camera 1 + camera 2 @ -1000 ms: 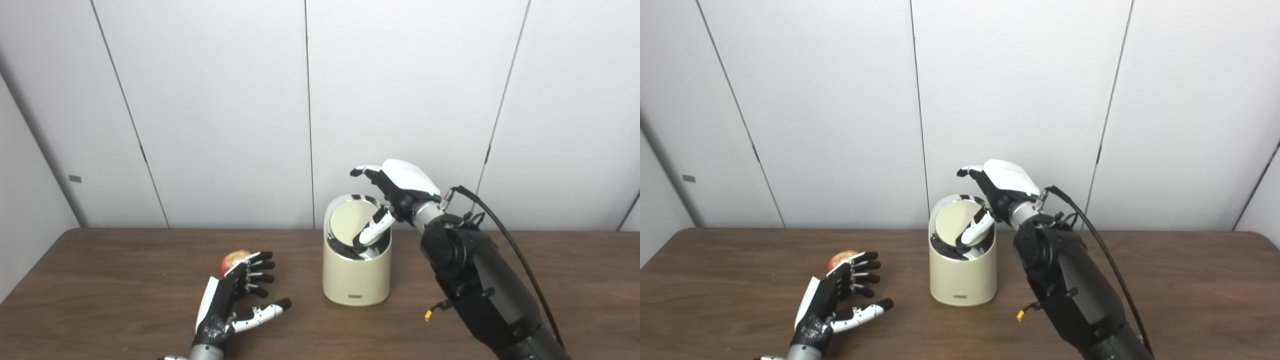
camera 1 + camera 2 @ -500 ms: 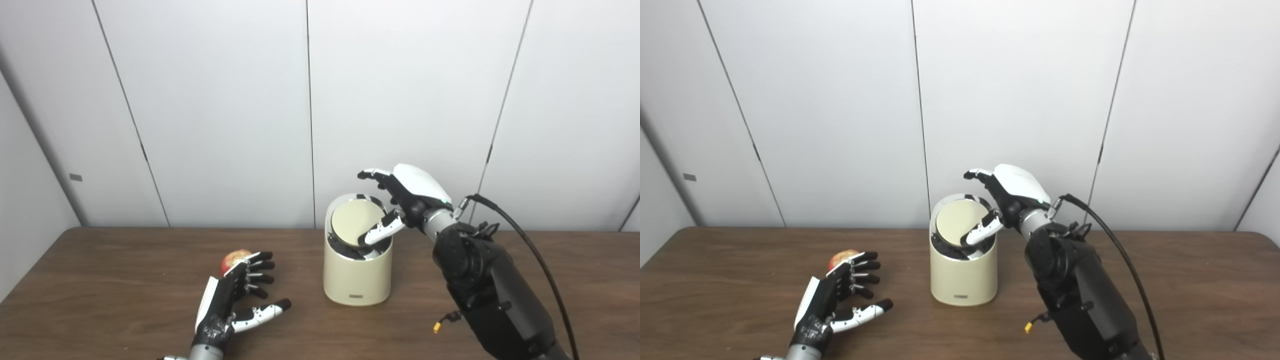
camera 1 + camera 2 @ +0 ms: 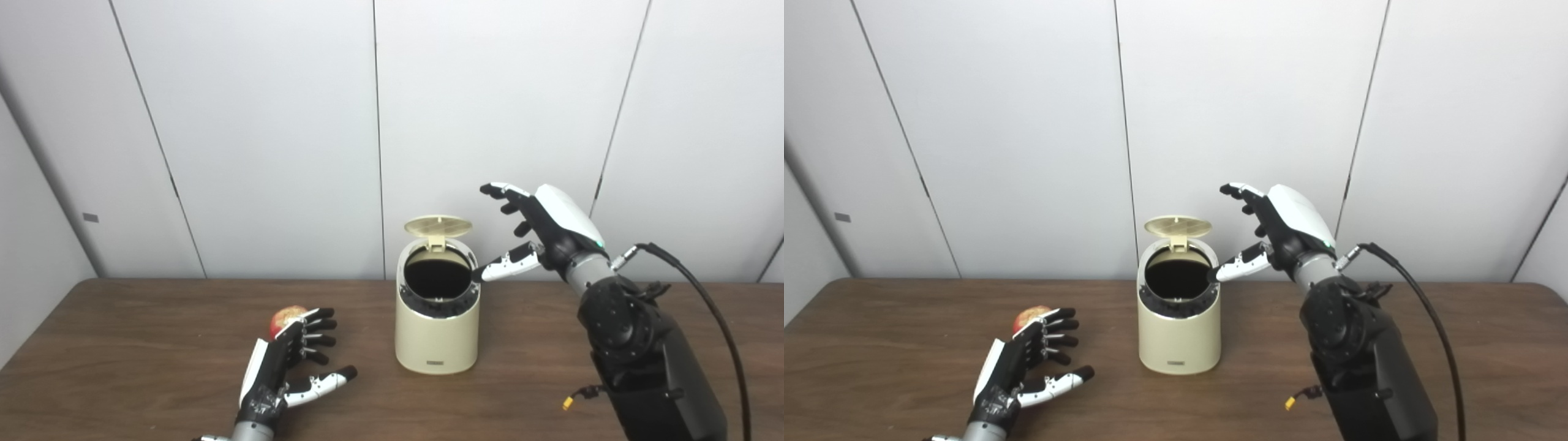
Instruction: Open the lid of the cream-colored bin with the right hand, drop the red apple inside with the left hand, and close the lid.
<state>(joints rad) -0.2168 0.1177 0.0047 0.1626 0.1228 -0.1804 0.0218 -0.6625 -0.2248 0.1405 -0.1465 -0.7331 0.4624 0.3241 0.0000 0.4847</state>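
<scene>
Your right hand [image 3: 542,229] hangs spread and empty beside the cream-coloured cylindrical bin [image 3: 436,331], leaving its raised lid [image 3: 438,225] clear; your left hand [image 3: 288,361], open, flanks the red apple [image 3: 285,318].

I count one cream bin [image 3: 436,331] with one lid [image 3: 438,225] on my table [image 3: 153,343]. One red apple [image 3: 284,318]. Two hands: my left hand [image 3: 288,358], my right hand [image 3: 545,229].

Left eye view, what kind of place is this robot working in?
Probably a lab or test room, not a home: a bare brown table against plain white wall panels, with only a cream bin and a red apple laid out between the robot's arms.
</scene>
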